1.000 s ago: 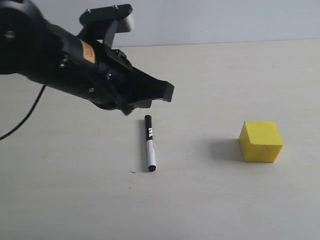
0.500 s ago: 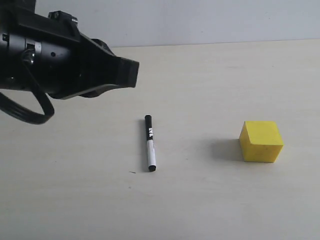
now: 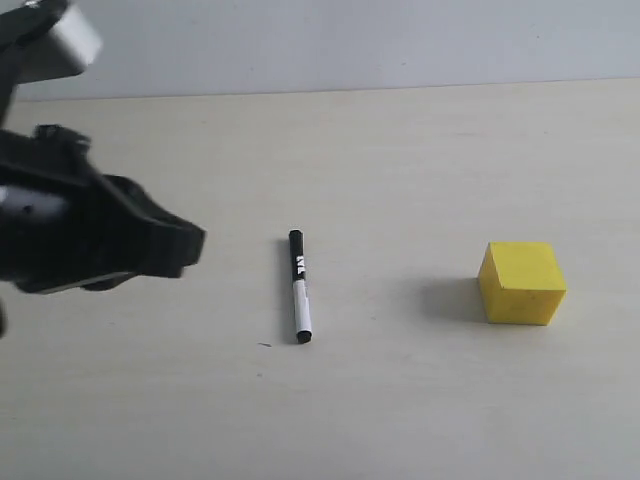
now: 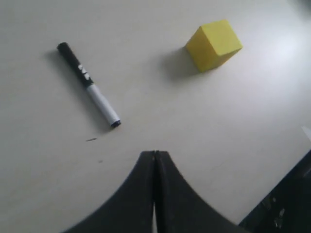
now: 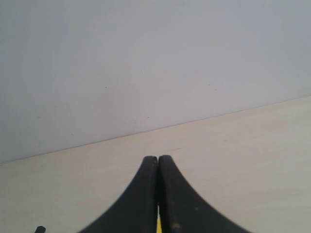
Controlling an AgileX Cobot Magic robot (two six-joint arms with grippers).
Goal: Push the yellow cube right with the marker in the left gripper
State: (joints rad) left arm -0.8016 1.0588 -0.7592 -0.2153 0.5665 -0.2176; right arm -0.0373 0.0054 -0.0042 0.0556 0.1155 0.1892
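Observation:
The marker (image 3: 299, 287) lies loose on the tabletop, black cap at the far end, white barrel toward me; it also shows in the left wrist view (image 4: 89, 84). The yellow cube (image 3: 522, 283) stands well to its right, apart from it, and appears as well in the left wrist view (image 4: 214, 44). My left gripper (image 3: 190, 250) hovers left of the marker, not touching it; its jaws (image 4: 155, 154) are pressed together with nothing between them. My right gripper (image 5: 158, 158) is shut too and is out of the exterior view. A yellow sliver (image 5: 158, 225) shows behind its jaws.
The pale wooden table (image 3: 400, 150) runs back to a grey wall (image 3: 350, 40). A small dark mark (image 3: 264, 345) lies near the marker's near end. A dark edge (image 4: 286, 204) shows in a corner of the left wrist view.
My left arm has swung away from above the marker, moving left and lower in the exterior view. The marker and the cube have stayed where they were.

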